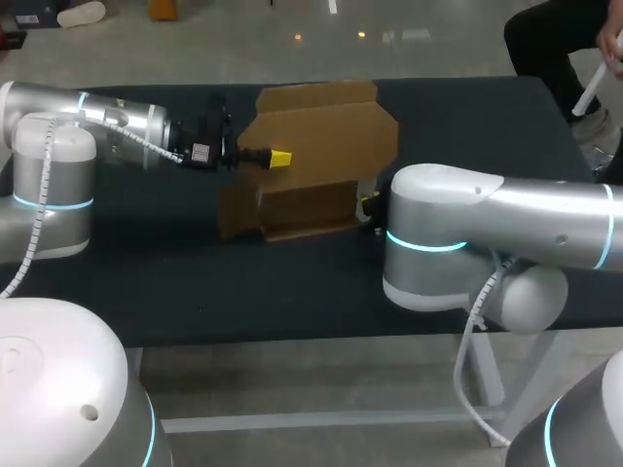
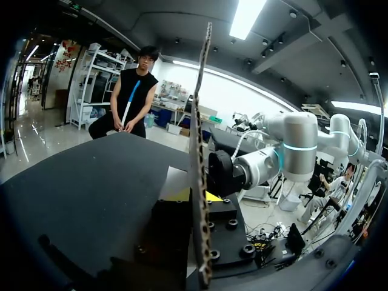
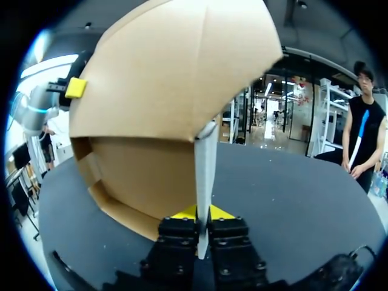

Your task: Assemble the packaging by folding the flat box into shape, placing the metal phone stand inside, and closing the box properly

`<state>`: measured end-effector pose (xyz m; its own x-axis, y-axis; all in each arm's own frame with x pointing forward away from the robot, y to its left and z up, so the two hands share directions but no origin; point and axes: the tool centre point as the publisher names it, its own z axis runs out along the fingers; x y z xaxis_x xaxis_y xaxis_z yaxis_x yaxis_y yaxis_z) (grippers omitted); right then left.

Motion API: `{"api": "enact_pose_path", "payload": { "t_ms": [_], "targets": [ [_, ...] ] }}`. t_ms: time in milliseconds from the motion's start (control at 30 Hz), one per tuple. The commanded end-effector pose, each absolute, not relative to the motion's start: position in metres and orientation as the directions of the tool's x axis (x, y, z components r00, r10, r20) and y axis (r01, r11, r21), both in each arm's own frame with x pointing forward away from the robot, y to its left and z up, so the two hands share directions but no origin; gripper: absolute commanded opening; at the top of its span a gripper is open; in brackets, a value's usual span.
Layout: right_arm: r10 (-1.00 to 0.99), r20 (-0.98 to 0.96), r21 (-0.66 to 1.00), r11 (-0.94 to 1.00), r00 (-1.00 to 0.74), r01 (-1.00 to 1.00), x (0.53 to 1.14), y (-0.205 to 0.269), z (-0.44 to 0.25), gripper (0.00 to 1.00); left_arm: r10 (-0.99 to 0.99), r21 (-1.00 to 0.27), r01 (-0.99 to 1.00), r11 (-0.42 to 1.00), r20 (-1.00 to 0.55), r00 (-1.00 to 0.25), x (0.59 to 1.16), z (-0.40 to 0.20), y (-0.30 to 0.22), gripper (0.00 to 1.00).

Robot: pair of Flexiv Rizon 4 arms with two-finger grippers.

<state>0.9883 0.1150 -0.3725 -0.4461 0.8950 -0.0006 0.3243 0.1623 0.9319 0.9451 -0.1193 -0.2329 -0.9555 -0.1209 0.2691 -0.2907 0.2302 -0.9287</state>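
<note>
Box (image 1: 321,136), half-folded, stands far-middle on the counter (image 1: 146,282). The left jaws pinch the left edge of its raised lid, the right jaws its right flap. Folding looks underway; next the walls need squaring while both grips hold.

Box (image 1: 321,136): matt brown corrugated cardboard. Table (image 1: 487,126): dark, matt. Right arm (image 1: 458,204): smooth, glossy silver-white shell.

Overhead light gleams on the right arm (image 1: 487,219).
</note>
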Motion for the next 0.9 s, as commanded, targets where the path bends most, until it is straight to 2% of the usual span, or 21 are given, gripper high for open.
{"api": "enact_pose_path", "payload": {
  "t_ms": [33, 367, 433, 467, 500, 533, 900],
  "targets": [
    [0.970, -0.090, 0.936, 0.159, -0.225, 0.314, 0.986, 0.125, -0.372, 0.00, -0.118, -0.928, -0.291, 0.232, 0.270, -0.956, 0.946, -0.236, -0.122, 0.00],
    [0.971, -0.099, 0.939, 0.164, -0.220, 0.302, 0.983, 0.124, -0.366, 0.00, -0.136, -0.925, -0.284, 0.255, 0.256, -0.957, 0.944, -0.236, -0.125, 0.00],
    [0.970, -0.099, 0.940, 0.164, -0.221, 0.298, 0.982, 0.124, -0.366, 0.00, -0.141, -0.924, -0.282, 0.257, 0.253, -0.957, 0.943, -0.235, -0.126, 0.33],
    [0.970, -0.099, 0.941, 0.164, -0.222, 0.296, 0.982, 0.124, -0.365, 0.00, -0.148, -0.923, -0.279, 0.263, 0.247, -0.958, 0.942, -0.235, -0.126, 0.47],
    [0.970, -0.098, 0.942, 0.163, -0.224, 0.294, 0.981, 0.124, -0.365, 0.00, -0.149, -0.923, -0.279, 0.264, 0.247, -0.958, 0.942, -0.235, -0.126, 0.76],
    [0.969, -0.096, 0.943, 0.162, -0.228, 0.291, 0.981, 0.124, -0.365, 0.00, -0.151, -0.923, -0.278, 0.266, 0.245, -0.958, 0.941, -0.234, -0.127, 1.00],
    [0.961, -0.057, 0.956, 0.131, -0.269, 0.263, 0.975, 0.119, -0.360, 0.00, -0.184, -0.928, -0.213, 0.306, 0.162, -0.969, 0.933, -0.236, -0.126, 1.00]
  ]
}}
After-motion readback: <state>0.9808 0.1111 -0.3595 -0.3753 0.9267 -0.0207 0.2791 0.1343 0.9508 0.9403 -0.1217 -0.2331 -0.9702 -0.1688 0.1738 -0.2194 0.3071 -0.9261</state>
